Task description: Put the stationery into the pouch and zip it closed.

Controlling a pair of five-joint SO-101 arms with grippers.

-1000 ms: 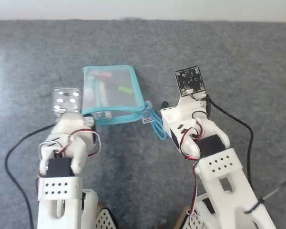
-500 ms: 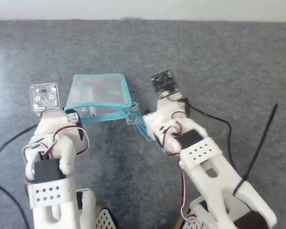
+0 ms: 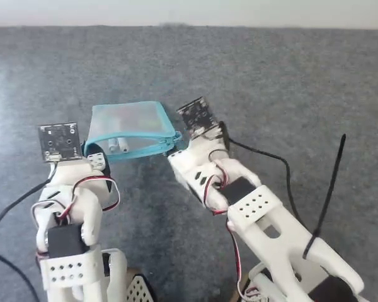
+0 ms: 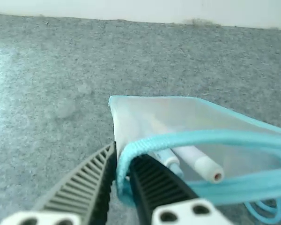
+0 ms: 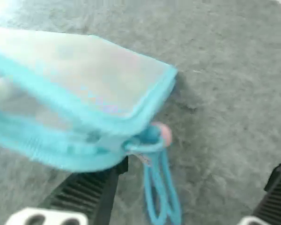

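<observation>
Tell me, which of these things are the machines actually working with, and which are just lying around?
Part of the job:
pouch
pens inside it
zip cord
left claw, shut on the pouch's corner
right claw, open beside the cord

Just lying about:
grey mat
black cable

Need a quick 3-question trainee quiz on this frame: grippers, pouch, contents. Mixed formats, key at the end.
1. True or false: the left gripper is clamped on the edge of the pouch.
2. Pick one. The right gripper is: A) open beside the zipper pull; B) shut on it; C) shut on the pouch's fabric.
3. Fill in the blank: the white pens lie ___ the pouch.

Key: 1 true; 2 A; 3 inside.
</observation>
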